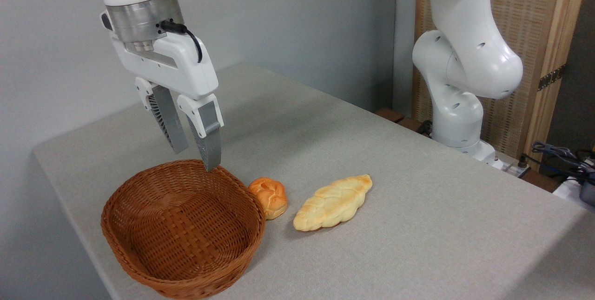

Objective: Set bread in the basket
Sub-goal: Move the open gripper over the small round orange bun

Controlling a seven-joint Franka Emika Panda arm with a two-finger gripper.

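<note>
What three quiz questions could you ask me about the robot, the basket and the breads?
1. True or false: the wicker basket has bread inside.
2. Which bread lies nearer the basket: A) the round bun, B) the braided loaf?
3. Fill in: the gripper hangs above the basket's far rim with its jaws ____.

Key: 1 false, the basket holds nothing. 2 A, the bun sits right beside the rim. 3 open, holding nothing.
</note>
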